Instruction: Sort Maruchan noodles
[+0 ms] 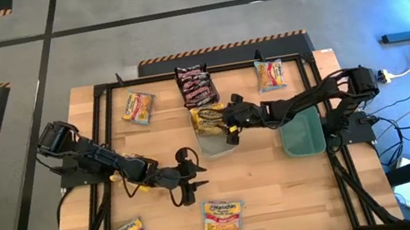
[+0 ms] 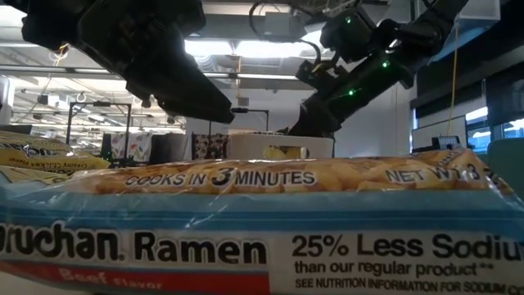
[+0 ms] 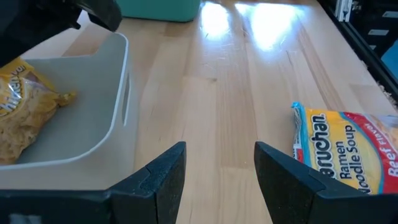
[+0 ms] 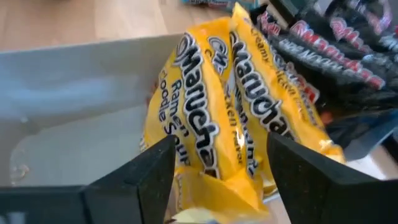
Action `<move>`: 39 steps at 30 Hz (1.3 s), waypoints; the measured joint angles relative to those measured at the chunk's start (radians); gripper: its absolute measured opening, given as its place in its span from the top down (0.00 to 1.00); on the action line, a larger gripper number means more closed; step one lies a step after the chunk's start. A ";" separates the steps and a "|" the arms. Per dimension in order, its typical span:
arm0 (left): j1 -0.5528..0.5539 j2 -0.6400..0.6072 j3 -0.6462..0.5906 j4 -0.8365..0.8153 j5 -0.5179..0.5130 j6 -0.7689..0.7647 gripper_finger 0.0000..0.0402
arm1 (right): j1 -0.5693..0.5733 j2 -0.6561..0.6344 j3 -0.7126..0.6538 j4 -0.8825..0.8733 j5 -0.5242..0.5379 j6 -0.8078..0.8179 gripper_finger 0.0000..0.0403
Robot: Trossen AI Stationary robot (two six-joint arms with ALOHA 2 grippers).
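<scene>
mostly yellow maruchan noodles (image 4: 217,124), glossy, in clear bin (image 4: 74,106)

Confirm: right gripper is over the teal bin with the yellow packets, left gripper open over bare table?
Not quite. The right gripper is over the clear bin, not the teal bin; the high view shows it. The yellow packets lie there, and the left gripper is open over the table.

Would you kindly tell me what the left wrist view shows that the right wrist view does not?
Only the left wrist view shows the open left pincer over bare table, the teal bin and an orange-yellow packet. Only the right wrist view shows the dark brown-red packets and the open right pincer. Both show the clear bin holding yellow noodles.
</scene>
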 joint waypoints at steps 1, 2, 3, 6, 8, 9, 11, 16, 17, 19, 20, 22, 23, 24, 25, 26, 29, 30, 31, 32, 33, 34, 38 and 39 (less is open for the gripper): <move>0.000 0.000 0.000 0.005 0.000 0.001 0.54 | 0.008 -0.004 0.000 0.003 0.008 -0.010 0.42; 0.000 0.000 0.000 0.007 0.000 0.002 0.54 | 0.013 -0.012 0.001 -0.006 0.014 -0.012 0.42; 0.000 0.000 0.000 0.007 0.000 0.003 0.54 | 0.017 -0.028 0.000 -0.036 0.024 -0.012 0.42; 0.000 0.000 0.000 0.006 0.000 0.012 0.54 | 0.041 -0.080 0.000 -0.088 0.035 -0.012 0.42; 0.000 0.000 0.000 0.006 0.000 0.024 0.54 | 0.063 -0.130 0.000 -0.129 0.034 -0.003 0.42; 0.000 0.000 0.000 0.006 0.000 0.027 0.54 | 0.078 -0.157 0.000 -0.144 0.035 0.010 0.42; 0.000 -0.004 0.000 -0.003 0.000 0.025 0.54 | 0.110 -0.208 0.001 -0.185 0.033 0.039 0.42; -0.019 -0.081 0.028 -0.159 0.003 -0.021 0.54 | 0.243 -0.268 0.001 -0.226 -0.012 0.130 0.42; -0.027 -0.099 0.049 -0.217 0.000 -0.031 0.54 | 0.274 -0.268 0.001 -0.216 -0.020 0.146 0.42; -0.044 -0.136 0.100 -0.361 -0.018 -0.059 0.54 | 0.331 -0.263 0.001 -0.207 -0.021 0.169 0.42; -0.056 -0.143 0.131 -0.445 -0.040 -0.080 0.54 | 0.356 -0.255 0.001 -0.193 -0.022 0.176 0.42; -0.076 -0.141 0.191 -0.616 -0.083 -0.121 0.54 | 0.395 -0.242 0.000 -0.196 -0.013 0.197 0.42; -0.087 -0.136 0.210 -0.693 -0.099 -0.146 0.54 | 0.411 -0.234 0.000 -0.189 -0.001 0.200 0.42; -0.094 -0.124 0.225 -0.735 -0.105 -0.173 0.54 | 0.425 -0.226 0.000 -0.183 0.011 0.205 0.42; -0.095 -0.111 0.236 -0.745 -0.102 -0.192 0.54 | 0.436 -0.220 0.000 -0.179 0.027 0.210 0.42; -0.096 -0.106 0.241 -0.747 -0.092 -0.203 0.54 | 0.445 -0.213 0.000 -0.172 0.041 0.212 0.42; -0.075 -0.101 0.263 -0.745 -0.065 -0.213 0.49 | 0.458 -0.199 0.000 -0.164 0.049 0.214 0.42; -0.063 -0.100 0.267 -0.746 -0.061 -0.212 0.47 | 0.458 -0.199 0.000 -0.162 0.049 0.214 0.42; -0.050 -0.100 0.267 -0.749 -0.058 -0.210 0.44 | 0.458 -0.199 0.000 -0.159 0.049 0.212 0.42; -0.033 -0.099 0.267 -0.745 -0.055 -0.207 0.41 | 0.456 -0.199 0.000 -0.157 0.049 0.207 0.42; -0.014 -0.099 0.264 -0.721 -0.060 -0.189 0.38 | 0.455 -0.199 0.000 -0.156 0.050 0.206 0.42; 0.005 -0.099 0.254 -0.680 -0.083 -0.156 0.36 | 0.455 -0.199 0.000 -0.153 0.051 0.205 0.42; 0.075 -0.098 0.221 -0.531 -0.145 -0.121 0.29 | 0.455 -0.199 0.000 -0.154 0.050 0.199 0.42; 0.090 -0.098 0.221 -0.497 -0.151 -0.108 0.29 | 0.455 -0.199 0.000 -0.154 0.050 0.198 0.42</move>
